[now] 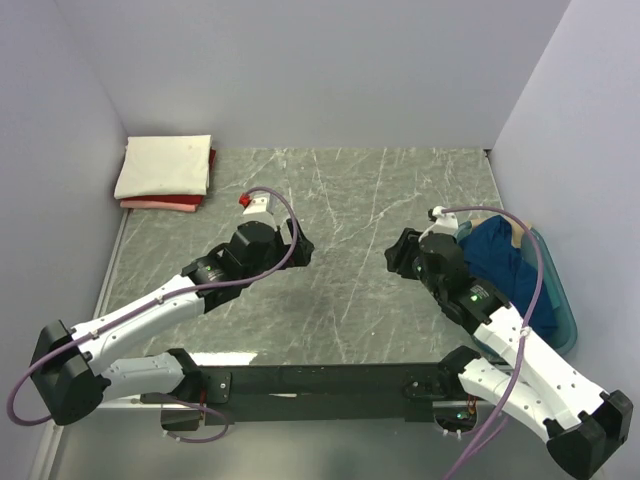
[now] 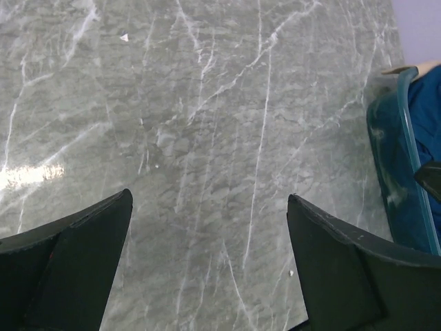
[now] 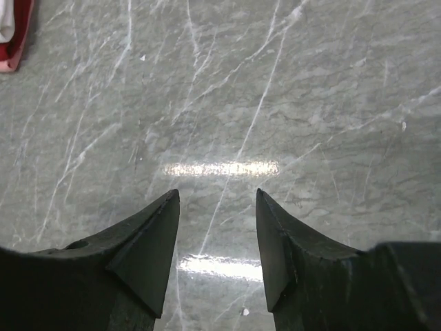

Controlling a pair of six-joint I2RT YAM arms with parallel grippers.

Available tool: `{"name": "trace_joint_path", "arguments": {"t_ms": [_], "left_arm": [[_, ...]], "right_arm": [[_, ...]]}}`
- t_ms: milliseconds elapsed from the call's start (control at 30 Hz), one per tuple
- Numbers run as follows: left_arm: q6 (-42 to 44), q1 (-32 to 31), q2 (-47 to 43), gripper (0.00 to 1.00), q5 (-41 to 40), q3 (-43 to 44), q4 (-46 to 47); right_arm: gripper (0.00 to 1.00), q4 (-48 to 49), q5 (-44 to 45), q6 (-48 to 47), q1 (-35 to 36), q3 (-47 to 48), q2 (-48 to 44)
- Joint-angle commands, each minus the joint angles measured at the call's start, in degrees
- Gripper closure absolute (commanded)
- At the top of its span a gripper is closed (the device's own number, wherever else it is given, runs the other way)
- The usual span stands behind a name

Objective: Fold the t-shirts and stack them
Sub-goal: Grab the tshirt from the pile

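Top external: high at the near edge, looking down on the whole marble table (image 1: 350,200). Left wrist: low, close, facing right toward teal tub (image 2: 389,172). Right wrist: low, close, facing left toward folded t-shirts (image 3: 17,41). All three share the marble table.

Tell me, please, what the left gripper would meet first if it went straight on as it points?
Probably bare table: the left gripper tilts down at it, nothing between; the teal tub sits off to the side.

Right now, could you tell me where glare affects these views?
Right wrist: two bright glare streaks on the marbled tabletop near the right pincer; left wrist: a fainter sheen at the left edge; top external: a bright patch at the table's near edge, left of centre.
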Motion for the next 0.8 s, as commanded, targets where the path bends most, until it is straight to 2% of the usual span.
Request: {"name": "trace_joint_path", "arguments": {"t_ms": [0, 167, 433, 533, 567, 600, 633, 767], "left_arm": [[2.42, -0.15, -1.19, 0.01, 3.40, 4.26, -1.82], [3.48, -0.15, -2.76, 0.01, 6.13, 4.70, -2.53], [5.59, -0.15, -4.09, 0.01, 11.75, 6.28, -6.13], [6.20, -0.06, -4.70, 0.01, 13.25, 6.90, -6.66], [6.64, -0.15, -4.96, 0.00, 13.86, 7.51, -7.36], [6.90, -0.15, -5.14, 0.01, 14.30, 7.78, -7.80], [7.17, -0.15, -5.23, 0.01, 15.00, 8.13, -8.24], [8.92, -0.15, -5.67, 0.01, 14.92, 9.88, -11.75]], "right_arm": [[0.44, -1.36, 1.98, 0.91, 0.03, 1.45, -0.68], [0.44, -5.30, 3.82, 3.45, 0.03, 3.03, 1.43], [0.40, -9.09, 12.86, 5.30, -1.63, 7.07, 6.52], [0.40, -11.20, 11.92, 4.16, -10.48, 10.94, 10.65], [0.40, -11.29, 8.95, 2.85, -13.30, 11.73, 12.32], [0.41, -11.64, 8.14, 2.32, -19.24, 13.39, 13.03], [0.41, -12.17, 7.70, 1.62, -21.91, 14.28, 13.99], [0.41, -13.75, 11.46, 2.92, -34.48, 16.66, 15.49]]}}
